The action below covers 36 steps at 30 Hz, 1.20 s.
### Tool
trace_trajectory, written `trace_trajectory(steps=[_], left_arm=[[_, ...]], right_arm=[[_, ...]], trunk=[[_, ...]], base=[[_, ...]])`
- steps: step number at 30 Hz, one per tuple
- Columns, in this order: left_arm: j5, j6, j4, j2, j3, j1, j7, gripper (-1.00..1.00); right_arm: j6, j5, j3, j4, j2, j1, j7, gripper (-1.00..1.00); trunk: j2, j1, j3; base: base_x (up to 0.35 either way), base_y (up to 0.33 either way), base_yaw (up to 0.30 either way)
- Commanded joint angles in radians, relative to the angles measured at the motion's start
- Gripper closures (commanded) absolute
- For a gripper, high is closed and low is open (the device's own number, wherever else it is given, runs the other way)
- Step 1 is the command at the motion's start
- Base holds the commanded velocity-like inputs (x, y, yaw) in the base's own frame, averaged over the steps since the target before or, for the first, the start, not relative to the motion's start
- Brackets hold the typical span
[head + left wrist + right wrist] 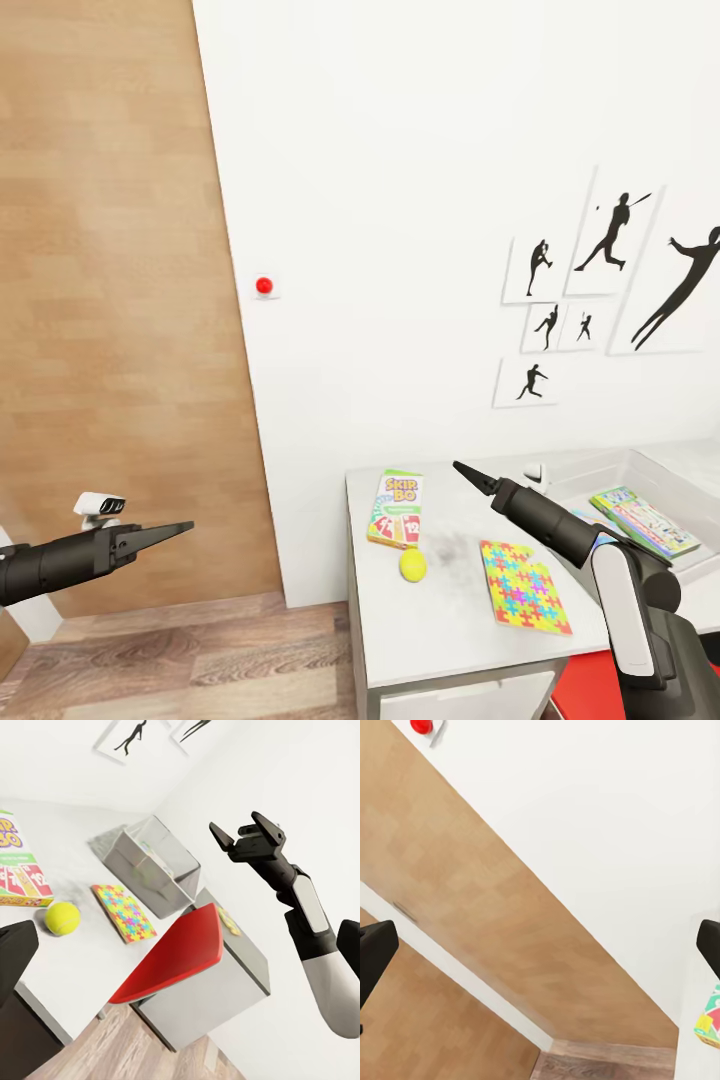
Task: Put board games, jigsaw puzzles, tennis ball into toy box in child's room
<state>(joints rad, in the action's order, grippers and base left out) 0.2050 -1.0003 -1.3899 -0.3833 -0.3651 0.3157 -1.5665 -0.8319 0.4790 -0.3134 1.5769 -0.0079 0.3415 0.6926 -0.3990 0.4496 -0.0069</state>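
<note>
A: Start at the right gripper (470, 474). What is it doing?

B: It hangs above the table (440, 630), past the SKIP-BO box (396, 508), fingers pointing at the white wall. In the left wrist view its fingers stand apart with nothing between them, and its own camera shows the two tips at opposite edges, so it is spread wide and empty.

A: And the left gripper (172, 529)?

B: Out over the wood floor, well apart from the table. In the head view the fingers look drawn to one point, yet two dark tips show at opposite edges in its own camera, so they are apart. It carries nothing that I can see.

A: Where are the toys?

B: The tennis ball (412, 565) sits just beside the near end of the SKIP-BO box. One jigsaw puzzle (525, 586) lies flat nearer the right arm. The toy box (640, 465) is farther right against the wall, with a green-edged board game (643, 522) already inside.

A: What could go wrong?

B: I would judge the ball the risk: a finger touching it off-centre could roll it off the table edge. The thin puzzle gives little to pinch, so the fingers may scrape the top or slide it. The forearm also runs beside the puzzle and could drag it.
</note>
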Motion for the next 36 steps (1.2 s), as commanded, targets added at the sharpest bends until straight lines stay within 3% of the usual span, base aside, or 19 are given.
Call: trace_trajectory(steps=[1, 10, 26, 36], left_arm=[[-0.001, -0.011, 0.0, 0.0, 0.0, 0.0, -0.004, -1.0], [-0.001, -0.011, 0.0, 0.0, 0.0, 0.0, -0.004, -1.0], [-0.001, 0.002, 0.0, 0.001, 0.002, 0.0, -0.004, -1.0], [0.002, 0.005, 0.0, 0.001, 0.001, 0.0, -0.004, -1.0]], right_arm=[[-0.005, 0.001, -0.001, 0.0, 0.0, 0.001, 0.002, -1.0], [-0.004, 0.001, -0.001, 0.0, 0.001, 0.001, 0.002, -1.0], [-0.004, 0.001, -0.001, 0.0, 0.0, 0.001, 0.002, -1.0], [-0.005, 0.001, 0.002, 0.001, 0.001, 0.001, 0.002, -1.0]], trunk=[[-0.001, 0.0, -0.001], [-0.001, 0.0, -0.001], [-0.001, 0.0, -0.001], [-0.001, 0.0, -0.002]], base=[[0.0, 0.102, 0.0], [0.077, 0.123, 0.0], [0.219, 0.019, 0.0], [0.035, 0.007, 0.002]])
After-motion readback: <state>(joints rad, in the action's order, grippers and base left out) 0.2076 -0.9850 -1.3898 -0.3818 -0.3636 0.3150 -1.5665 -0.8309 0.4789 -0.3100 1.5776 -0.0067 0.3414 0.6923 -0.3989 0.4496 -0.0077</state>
